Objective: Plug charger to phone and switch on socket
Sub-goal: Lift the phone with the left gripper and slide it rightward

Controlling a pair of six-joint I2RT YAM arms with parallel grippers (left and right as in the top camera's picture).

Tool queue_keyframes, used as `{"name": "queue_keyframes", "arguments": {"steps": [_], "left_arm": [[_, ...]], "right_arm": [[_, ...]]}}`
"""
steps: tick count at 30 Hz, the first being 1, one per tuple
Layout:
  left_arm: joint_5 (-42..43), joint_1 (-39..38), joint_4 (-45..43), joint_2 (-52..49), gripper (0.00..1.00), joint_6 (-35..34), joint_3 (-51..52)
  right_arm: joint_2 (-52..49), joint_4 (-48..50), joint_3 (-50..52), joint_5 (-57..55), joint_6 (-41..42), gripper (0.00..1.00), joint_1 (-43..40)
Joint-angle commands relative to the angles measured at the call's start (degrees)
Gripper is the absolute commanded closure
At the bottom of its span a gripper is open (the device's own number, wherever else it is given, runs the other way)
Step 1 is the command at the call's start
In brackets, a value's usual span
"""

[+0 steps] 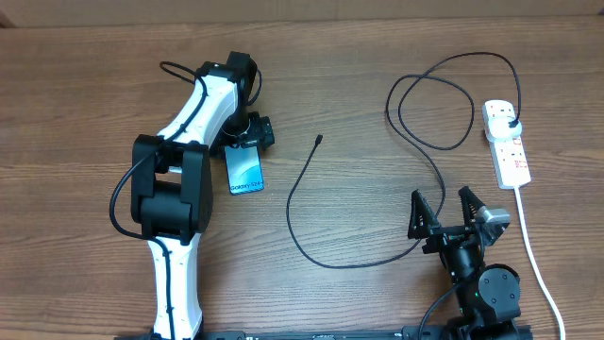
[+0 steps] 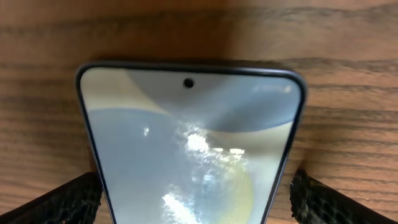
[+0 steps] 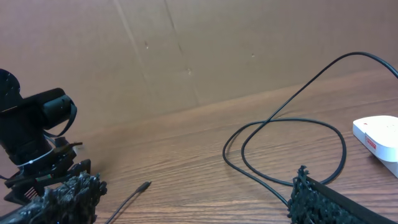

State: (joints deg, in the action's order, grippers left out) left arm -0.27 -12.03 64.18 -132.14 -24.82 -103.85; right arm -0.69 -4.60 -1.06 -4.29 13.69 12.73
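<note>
So the phone (image 1: 244,171) is lying flat, screen up, on the wooden counter (image 1: 85,57), a bit left of center in the overhead view, with the "Galaxy" text at its lower end. The left gripper (image 1: 249,134) is parked over the phone's upper end. In the left wrist view the phone (image 2: 193,149) fills most of the frame, and the two black fingers (image 2: 56,202) stand wide open by its long edges, one on each side. Those jaws aren't actually squeezing it, just bracketing it.

The charger (image 1: 300,247) is a long black cable. Its connector tip (image 1: 319,142) lies loose on the counter to the right of the phone, near it but not touching. From there the cable swings down in a big curve toward the bottom middle, then climbs and loops around in the upper right. Its black plug (image 1: 510,121) sits in the upper end of the socket (image 1: 510,156), the white strip at the right edge. The strip's thick white cord (image 1: 534,255) runs down toward the lower right corner.

The right gripper (image 1: 444,210) is down in the lower right, jaws spread wide with nothing between them, just right of the cable's low curve. In the right wrist view the connector tip (image 3: 144,185) lies ahead of it at lower left.
</note>
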Motion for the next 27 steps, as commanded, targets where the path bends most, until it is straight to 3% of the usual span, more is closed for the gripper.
{"name": "queue_keyframes", "arguments": {"steps": [1, 23, 27], "left_arm": [[-2.93, -0.72, -1.11, -2.54, 0.00, 3.67, 1.16], [3.74, -0.50, -5.51, -2.54, 0.00, 1.42, 9.94], [7.50, 0.46, -5.31, -2.54, 0.09, 1.42, 9.94]], "right_arm": [[0.52, 0.22, 0.61, 0.13, -0.26, 0.00, -0.11], [0.52, 0.22, 0.61, 0.13, -0.26, 0.00, -0.11], [0.52, 0.22, 0.61, 0.13, -0.26, 0.00, -0.11]]}}
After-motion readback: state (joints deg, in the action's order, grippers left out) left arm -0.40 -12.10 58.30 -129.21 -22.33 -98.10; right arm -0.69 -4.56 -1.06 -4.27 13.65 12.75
